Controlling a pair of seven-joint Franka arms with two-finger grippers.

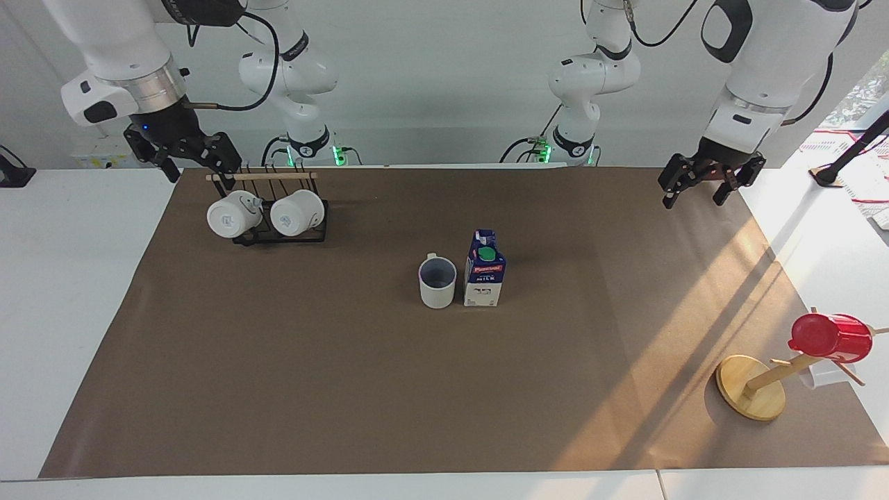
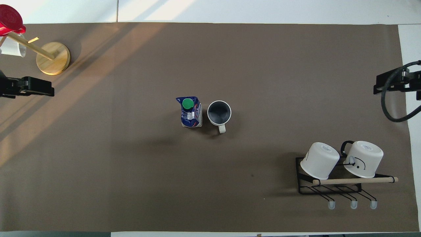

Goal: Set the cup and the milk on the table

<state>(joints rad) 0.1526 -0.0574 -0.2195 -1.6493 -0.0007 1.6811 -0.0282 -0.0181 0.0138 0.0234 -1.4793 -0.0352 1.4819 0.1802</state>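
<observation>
The cup (image 1: 437, 281) stands upright on the brown paper sheet of the table (image 1: 333, 389), near its middle, handle turned toward the robots. The milk (image 1: 485, 271) stands upright right beside it, toward the left arm's end. Both also show in the overhead view: the cup (image 2: 219, 112) and the milk (image 2: 190, 112) on the table (image 2: 131, 184). My left gripper (image 1: 693, 196) is open and empty, up over the paper's edge at the left arm's end (image 2: 46, 91). My right gripper (image 1: 198, 171) is open and empty, over the paper's edge by the mug rack (image 2: 378, 87).
A black wire rack (image 1: 278, 236) holding two white mugs sits near the robots at the right arm's end (image 2: 332, 189). A wooden mug tree (image 1: 750, 387) with a red mug (image 1: 830, 337) stands far from the robots at the left arm's end (image 2: 52, 57).
</observation>
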